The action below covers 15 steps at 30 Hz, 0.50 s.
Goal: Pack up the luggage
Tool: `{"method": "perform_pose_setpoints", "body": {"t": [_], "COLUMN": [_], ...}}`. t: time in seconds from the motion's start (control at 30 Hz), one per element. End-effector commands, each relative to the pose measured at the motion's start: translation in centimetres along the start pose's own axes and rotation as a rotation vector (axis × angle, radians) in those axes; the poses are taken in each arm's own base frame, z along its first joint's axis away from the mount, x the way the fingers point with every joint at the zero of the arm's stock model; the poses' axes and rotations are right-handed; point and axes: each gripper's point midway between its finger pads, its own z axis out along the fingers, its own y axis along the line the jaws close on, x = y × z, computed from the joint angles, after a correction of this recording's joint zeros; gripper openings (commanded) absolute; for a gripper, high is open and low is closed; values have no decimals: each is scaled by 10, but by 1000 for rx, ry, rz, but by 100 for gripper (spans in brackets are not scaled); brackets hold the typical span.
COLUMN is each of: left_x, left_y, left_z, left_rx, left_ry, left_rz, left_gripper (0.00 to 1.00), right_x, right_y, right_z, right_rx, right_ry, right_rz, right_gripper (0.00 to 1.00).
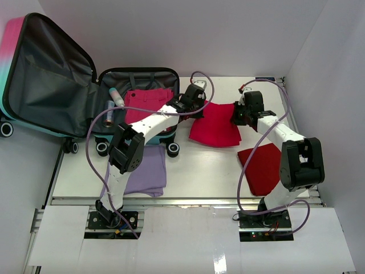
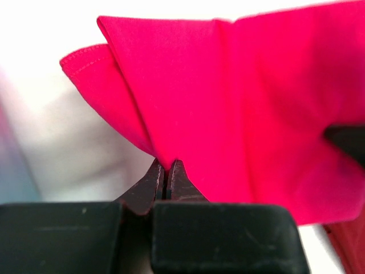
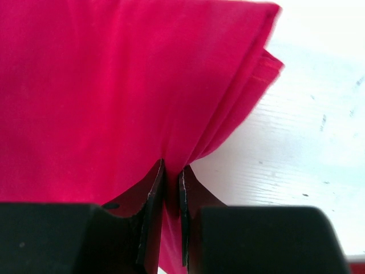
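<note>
Luggage (image 1: 51, 80) lying open at far left of tabletop (image 1: 205, 165), garment (image 1: 145, 103) inside. Left pincer (image 2: 167, 165) and right pincer (image 3: 171, 168) each pinching tight on opposite edges of pink cloth (image 1: 217, 128), probably keeping it spread flat for carrying into the open half.

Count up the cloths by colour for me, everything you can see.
Pink cloth, in the luggage: 1
Crimson cloth: 1
Dark red cloth: 1
Lavender cloth: 1
Total: 4
</note>
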Motion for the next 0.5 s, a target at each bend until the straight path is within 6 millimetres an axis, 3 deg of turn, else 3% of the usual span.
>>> {"method": "perform_pose_setpoints", "body": {"t": [0.0,0.13,0.27,0.3,0.37,0.4,0.47], "left_x": [-84,-112,-146,-151,-161,-161,-168], "left_y": [-3,8,42,53,84,88,128], "left_z": [-64,-88,-119,-124,-136,-137,-147], "left_rx": [-38,-76,-142,-155,-199,-208,-278], "left_ry": [-152,-198,-257,-266,-277,-278,-290], "left_rz": [37,62,38,25,0,2,-18], "left_gripper": [0,0,0,0,0,0,0], "right_x": [-64,-92,-126,-121,-140,-146,-158], "right_y": [40,74,126,133,163,169,205], "right_z": [-36,-55,-73,-68,-71,-69,-69], "right_rx": [-69,-142,-230,-239,-293,-301,-365], "right_ry": [-160,-222,-303,-289,-318,-327,-350], "right_rz": [-31,-46,-76,-85,-91,-90,-103], "right_gripper": [8,8,8,8,8,8,8]}}
